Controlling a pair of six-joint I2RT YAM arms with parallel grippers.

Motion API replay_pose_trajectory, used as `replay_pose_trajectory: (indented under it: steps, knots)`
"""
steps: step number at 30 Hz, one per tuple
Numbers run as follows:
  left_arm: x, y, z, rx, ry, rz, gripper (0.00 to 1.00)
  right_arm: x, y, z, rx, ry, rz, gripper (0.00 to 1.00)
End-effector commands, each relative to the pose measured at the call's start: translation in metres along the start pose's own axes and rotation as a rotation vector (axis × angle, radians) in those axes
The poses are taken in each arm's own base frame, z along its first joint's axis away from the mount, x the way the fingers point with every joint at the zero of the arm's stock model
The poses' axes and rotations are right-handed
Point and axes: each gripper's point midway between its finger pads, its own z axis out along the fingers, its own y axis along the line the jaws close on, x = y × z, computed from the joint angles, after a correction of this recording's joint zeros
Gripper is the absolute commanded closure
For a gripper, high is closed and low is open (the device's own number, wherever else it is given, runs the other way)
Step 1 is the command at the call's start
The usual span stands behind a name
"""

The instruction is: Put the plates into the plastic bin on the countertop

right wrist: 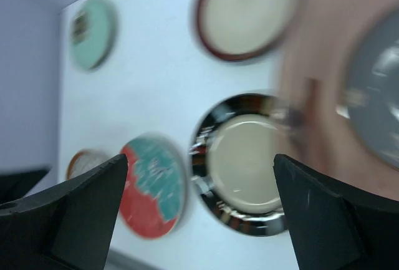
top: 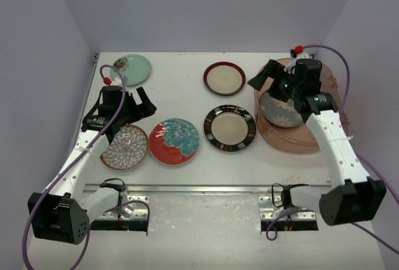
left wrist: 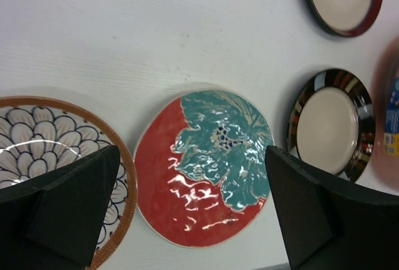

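Note:
Five plates lie on the white countertop: mint green, maroon-rimmed, black-rimmed, red-teal floral and brown-white petal. The pinkish plastic bin at the right holds a grey plate. My left gripper is open and empty above the petal and floral plates. Its wrist view shows the floral plate between its fingers. My right gripper is open and empty over the bin's left rim. Its blurred wrist view shows the black-rimmed plate.
Grey walls close the countertop at the left, back and right. A metal front edge runs across near the arm bases. The right wrist view also shows the bin, the maroon-rimmed plate and the mint plate.

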Motion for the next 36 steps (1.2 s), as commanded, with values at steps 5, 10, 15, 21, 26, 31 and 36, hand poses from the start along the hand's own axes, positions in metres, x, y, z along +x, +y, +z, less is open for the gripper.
replay_pose_trajectory:
  steps: [5,10,15,21,26,31,36]
  knots:
    - [-0.08,0.011,-0.063,-0.152,-0.373,-0.07,0.0,0.102,0.145,-0.035,-0.368,0.108,-0.291,0.01]
    - [-0.08,0.016,-0.069,-0.174,-0.39,-0.045,0.0,0.228,0.113,-0.012,-0.321,0.153,-0.039,0.01]
    - [-0.059,0.024,-0.062,-0.178,-0.337,0.003,0.0,0.277,0.121,-0.003,-0.289,0.161,-0.033,0.01]
    - [-0.04,0.026,-0.062,-0.137,-0.32,0.034,0.0,0.316,0.097,0.025,-0.205,0.205,0.078,0.01]
    - [-0.034,0.024,-0.059,-0.117,-0.301,0.044,0.0,0.333,0.088,0.051,-0.14,0.205,0.085,0.05]
    - [-0.028,0.014,-0.056,-0.061,-0.284,0.052,0.0,0.351,0.08,0.07,-0.108,0.204,0.136,0.22]
    - [-0.03,0.013,-0.059,-0.059,-0.298,0.058,0.0,0.363,0.066,0.088,-0.029,0.195,0.175,0.53]
